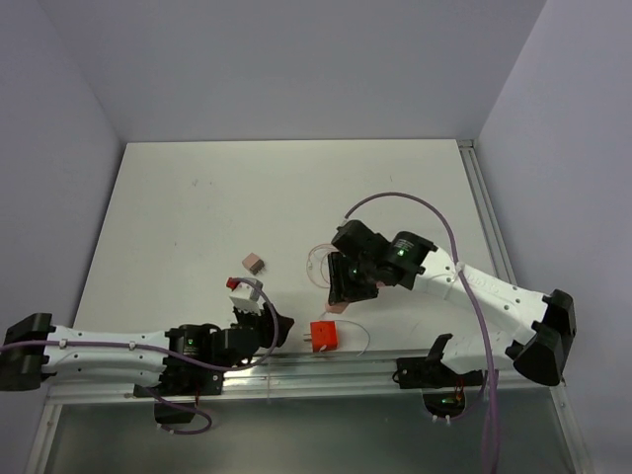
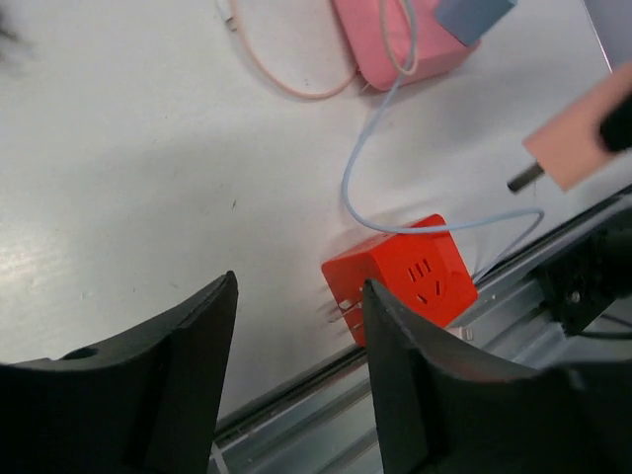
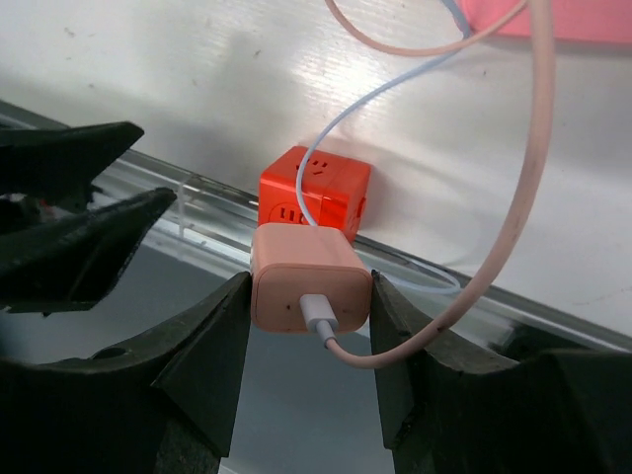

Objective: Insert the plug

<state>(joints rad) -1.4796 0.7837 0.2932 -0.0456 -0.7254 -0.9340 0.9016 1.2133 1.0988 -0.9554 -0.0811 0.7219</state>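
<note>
At the near edge of the counter (image 1: 247, 197), just beside the aluminium rail (image 1: 346, 367) that runs along that edge, the red socket cube (image 1: 324, 336) sits with its metal prongs pointing left and socket holes showing on its upper face. The right gripper (image 3: 310, 292) hangs above the cube, a little to its far side. Its jaws are closed on the pink charger plug (image 3: 306, 276), one jaw against each side. A white connector sits in the charger's rear face, and a pink cable (image 3: 523, 197) loops away from it to the right. The left wrist view shows the plug's prong sticking out with a plain gap between it and the cube.

The left gripper (image 2: 299, 286) lies low on the cube's left, jaws wide and holding nothing. Its tips are near the pronged side, with a strip of bare counter between them in the top view. A pale blue cable (image 2: 355, 168) crosses the cube's top and runs far to a flat pink object (image 2: 375, 49). A small pinkish-brown block (image 1: 255, 263) lies far-left of the cube, well apart. Beyond it, white counter stretches to the far wall.
</note>
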